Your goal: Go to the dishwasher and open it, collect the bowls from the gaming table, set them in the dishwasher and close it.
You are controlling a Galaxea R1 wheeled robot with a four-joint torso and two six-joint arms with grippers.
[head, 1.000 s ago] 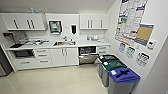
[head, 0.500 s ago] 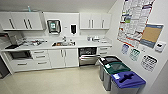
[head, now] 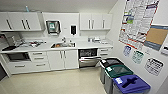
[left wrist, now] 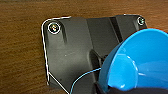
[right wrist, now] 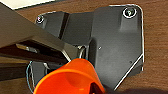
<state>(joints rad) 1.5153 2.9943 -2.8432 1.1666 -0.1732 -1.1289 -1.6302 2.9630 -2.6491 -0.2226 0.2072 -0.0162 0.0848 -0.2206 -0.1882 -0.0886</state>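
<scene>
A blue bowl point(left wrist: 140, 62) shows big and close in the left wrist view, and an orange bowl point(right wrist: 67, 77) in the right wrist view. I cannot tell whether either claw grips its bowl.

Three bins stand near on the right: purple point(head: 130, 85), green point(head: 117, 73), then black point(head: 110, 65). Farther off, the dishwasher point(head: 88, 58) sits under the white counter point(head: 82, 45) with its door partly open, right of the sink point(head: 63, 45).

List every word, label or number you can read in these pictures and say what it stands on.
None can be read.
Large printed poster on the right wall: text too blurred.
Small paper signs below it: blurred.
White labels on the purple-lidded bin, the green-lidded bin and the black bin: too small.
Bright blue plastic bowl and orange plastic bowl: no text visible.
</scene>
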